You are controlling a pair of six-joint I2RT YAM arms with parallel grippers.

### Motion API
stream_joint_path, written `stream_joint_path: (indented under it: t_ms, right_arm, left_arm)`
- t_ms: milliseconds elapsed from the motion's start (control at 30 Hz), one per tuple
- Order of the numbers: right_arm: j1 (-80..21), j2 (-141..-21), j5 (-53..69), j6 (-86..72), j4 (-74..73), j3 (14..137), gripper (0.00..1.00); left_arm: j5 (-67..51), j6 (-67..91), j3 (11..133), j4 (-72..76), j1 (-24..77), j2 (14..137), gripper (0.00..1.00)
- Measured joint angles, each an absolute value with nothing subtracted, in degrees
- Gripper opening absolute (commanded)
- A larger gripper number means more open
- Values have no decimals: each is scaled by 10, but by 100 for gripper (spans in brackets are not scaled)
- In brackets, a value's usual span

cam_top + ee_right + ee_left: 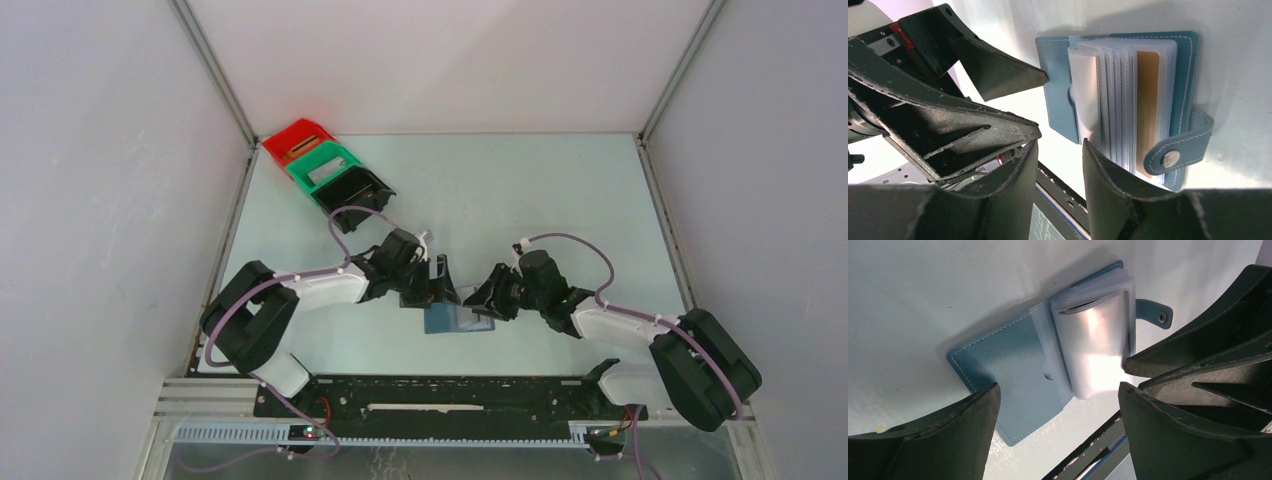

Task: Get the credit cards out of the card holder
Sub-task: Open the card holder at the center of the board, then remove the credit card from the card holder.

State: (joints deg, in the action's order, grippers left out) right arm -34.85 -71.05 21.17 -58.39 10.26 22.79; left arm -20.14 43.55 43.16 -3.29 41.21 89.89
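Blue card holder [1013, 375] open; left gripper [1057, 388] spread, right gripper [1059, 144] slightly parted beside silvery card [1083, 85]; tight fit may drag holder along.

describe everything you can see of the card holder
The card holder is a blue-teal, leather-looking bifold with pale stitching, open on the table. Clear sleeves fan from its spine; a silvery card fills the front one. A strap with a metal snap hangs off one edge. A finger of the left gripper touches its cover.

Card holder [452, 320] between left hand [432, 292] and right hand [484, 304], three bins [326, 168] far left
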Motion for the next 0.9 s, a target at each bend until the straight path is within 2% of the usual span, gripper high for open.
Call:
stream_joint_path:
  t_ms: [233,567,900]
  right_arm:
    - [-354,-722,204,-585,109,242,47]
    - [-354,-636,151,-577,30,242,49]
    - [-361,-664,158,-574,25,242,49]
  left_arm:
    - [-203,435,430,-31,403,894,92]
    - [-206,435,429,-30,395,894,92]
    - [-214,435,429,-29,391,900,92]
